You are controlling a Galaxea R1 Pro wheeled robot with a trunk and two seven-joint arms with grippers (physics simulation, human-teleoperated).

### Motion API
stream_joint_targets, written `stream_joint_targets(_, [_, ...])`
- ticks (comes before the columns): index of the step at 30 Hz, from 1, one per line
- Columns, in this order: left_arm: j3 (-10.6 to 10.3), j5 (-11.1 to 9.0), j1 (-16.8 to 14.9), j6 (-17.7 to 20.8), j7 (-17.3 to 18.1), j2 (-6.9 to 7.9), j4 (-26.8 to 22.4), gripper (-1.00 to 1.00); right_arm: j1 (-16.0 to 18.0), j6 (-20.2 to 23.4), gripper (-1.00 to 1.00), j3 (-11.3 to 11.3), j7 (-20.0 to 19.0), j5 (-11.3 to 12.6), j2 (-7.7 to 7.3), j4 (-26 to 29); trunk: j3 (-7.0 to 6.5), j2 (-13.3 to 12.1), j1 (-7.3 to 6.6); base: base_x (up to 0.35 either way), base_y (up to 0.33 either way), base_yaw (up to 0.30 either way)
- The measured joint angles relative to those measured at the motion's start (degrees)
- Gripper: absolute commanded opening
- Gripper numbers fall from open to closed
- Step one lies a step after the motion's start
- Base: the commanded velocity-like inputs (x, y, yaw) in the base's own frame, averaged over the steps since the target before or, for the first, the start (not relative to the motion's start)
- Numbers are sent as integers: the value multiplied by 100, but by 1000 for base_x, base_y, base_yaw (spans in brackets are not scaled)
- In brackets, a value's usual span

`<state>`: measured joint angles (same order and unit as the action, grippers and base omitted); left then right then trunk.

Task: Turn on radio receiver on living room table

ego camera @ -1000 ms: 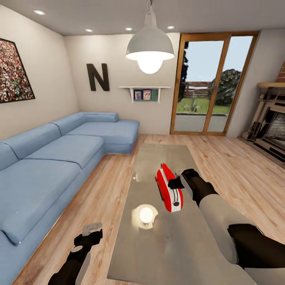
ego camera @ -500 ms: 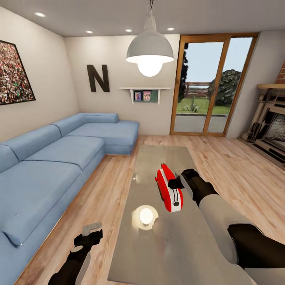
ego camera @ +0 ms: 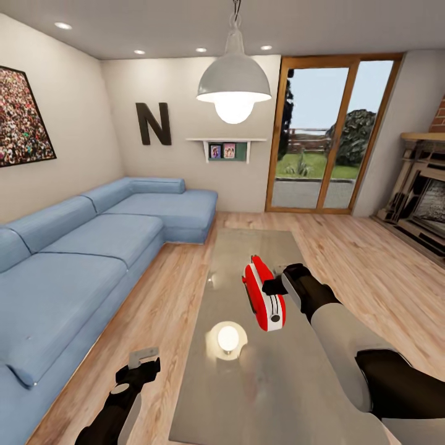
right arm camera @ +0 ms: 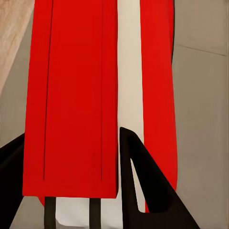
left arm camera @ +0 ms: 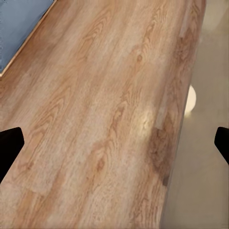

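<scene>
The red radio receiver (ego camera: 264, 295) with its white end face is held in my right gripper above the long glossy grey table (ego camera: 272, 383). My right gripper (ego camera: 272, 286) is at the radio's right side near its top. In the right wrist view the red radio (right arm camera: 71, 86) sits between the two black fingers (right arm camera: 143, 181), which touch a red slab on both sides, with grey table (right arm camera: 200, 119) beyond. My left gripper (ego camera: 145, 361) hangs low beside the table's left edge, over the floor. There its fingers stand wide apart around bare wood (left arm camera: 114, 143), so it is open and holds nothing.
A long blue L-shaped sofa (ego camera: 80, 259) runs along the left wall, with wood floor (ego camera: 167, 290) between it and the table. A white pendant lamp (ego camera: 233, 80) hangs above, and its reflection (ego camera: 227, 337) shows on the tabletop. Glass doors (ego camera: 327, 136) are behind, with a fireplace (ego camera: 426, 198) at the right.
The head view has drifted very slightly. Both arms and the radio hold the same positions.
</scene>
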<state>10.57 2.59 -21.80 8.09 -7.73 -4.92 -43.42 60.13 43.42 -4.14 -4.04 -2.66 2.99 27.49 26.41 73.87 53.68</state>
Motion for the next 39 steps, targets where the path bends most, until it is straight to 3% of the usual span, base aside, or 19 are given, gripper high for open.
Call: stream_joint_targets(39, [6,0,0,-175,-4,26,273,100,-1,-95,-100,-5,2,-17,0,-3,-700,-1564,-857,0,0,0])
